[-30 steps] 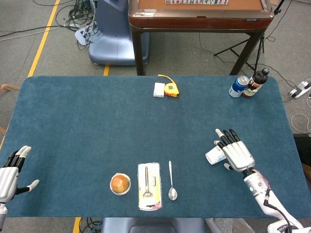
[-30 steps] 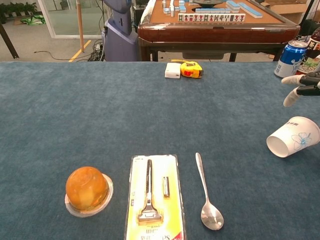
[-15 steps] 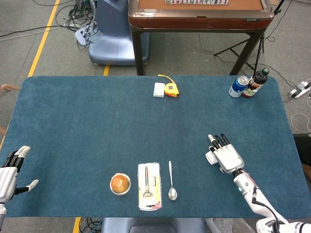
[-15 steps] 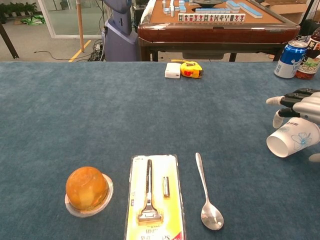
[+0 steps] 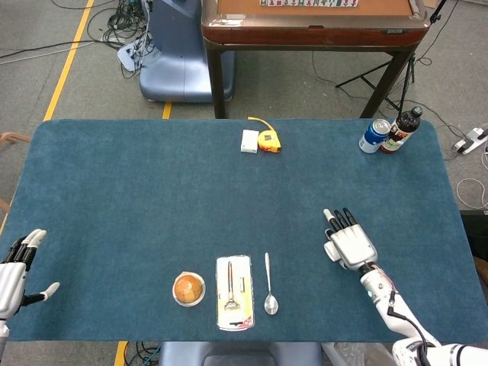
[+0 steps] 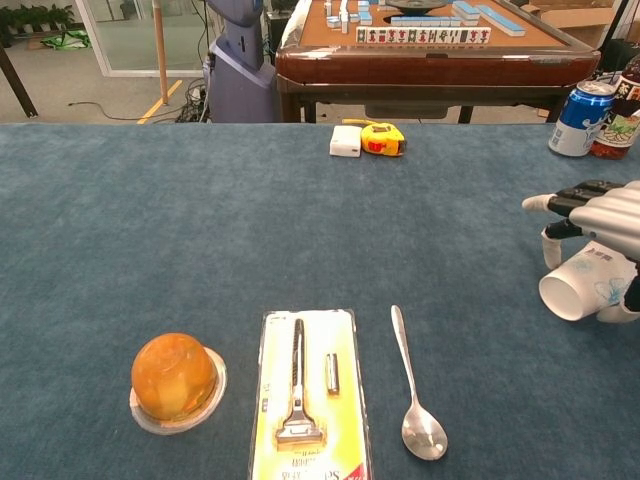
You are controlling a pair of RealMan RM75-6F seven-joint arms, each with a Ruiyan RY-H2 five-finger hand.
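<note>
Paper cup (image 6: 588, 289), white, cylindrical, lying sideways, gripped by right hand (image 6: 600, 225), left hand (image 5: 17, 271) spread open

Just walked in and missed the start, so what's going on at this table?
The right hand is laid over a paper cup lying on its side on the blue table, fingers above it and thumb below; a firm grip isn't clear. The left hand is open at the table's near left edge. A spoon, a packaged razor and an orange jelly cup lie untouched.

Paper cup (image 6: 590, 287) half under right hand (image 6: 603, 218)
</note>
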